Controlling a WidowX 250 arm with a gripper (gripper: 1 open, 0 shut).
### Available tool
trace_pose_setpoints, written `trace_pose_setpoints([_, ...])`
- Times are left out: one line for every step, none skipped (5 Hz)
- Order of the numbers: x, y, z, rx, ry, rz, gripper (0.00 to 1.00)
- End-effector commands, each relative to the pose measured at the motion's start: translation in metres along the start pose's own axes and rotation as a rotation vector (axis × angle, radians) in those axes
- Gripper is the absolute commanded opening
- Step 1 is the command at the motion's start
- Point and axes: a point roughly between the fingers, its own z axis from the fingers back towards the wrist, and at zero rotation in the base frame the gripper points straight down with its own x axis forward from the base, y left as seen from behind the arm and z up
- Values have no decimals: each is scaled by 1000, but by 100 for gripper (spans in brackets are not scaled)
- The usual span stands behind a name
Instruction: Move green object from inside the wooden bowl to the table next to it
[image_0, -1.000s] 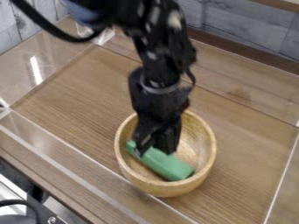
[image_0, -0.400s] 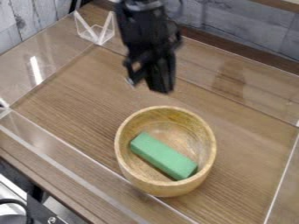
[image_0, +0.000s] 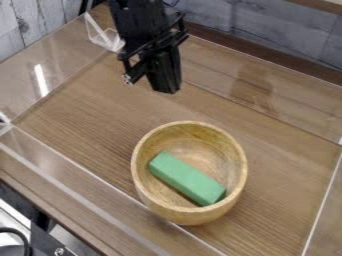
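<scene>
Lifting out of the wooden bowl (image_0: 142, 160) since a second ago, the gripper (image_0: 163, 85) hangs up-left, fingers open, holding nothing; the green object (image_0: 185, 178) stays inside. Table (image_0: 80, 130) lies open left and behind; the front acrylic wall (image_0: 54, 165) stands near.

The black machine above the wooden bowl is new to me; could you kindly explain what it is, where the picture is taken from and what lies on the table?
It is a single robot arm, and the dark part at its end is the gripper, a two-fingered clamp pointing mostly downward. There is only one view: a camera looking down on the table at an angle. The brown tabletop is bordered by clear walls. On it stands a round wooden bowl, and a flat green object lies inside it. The gripper hangs above the table beyond the bowl, apart from it, with its fingers open. It is not holding the green object, which rests in the bowl.
</scene>
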Motion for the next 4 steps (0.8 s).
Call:
trace_pose_setpoints([2, -4, -4, -40, -11, 7, 0])
trace_pose_setpoints([1, -2, -11, -46, -22, 37, 0])
trace_pose_setpoints([1, -2, -16, -52, -28, 64, 0])
trace_pose_setpoints([-6, 0, -23, -53, -32, 66, 0])
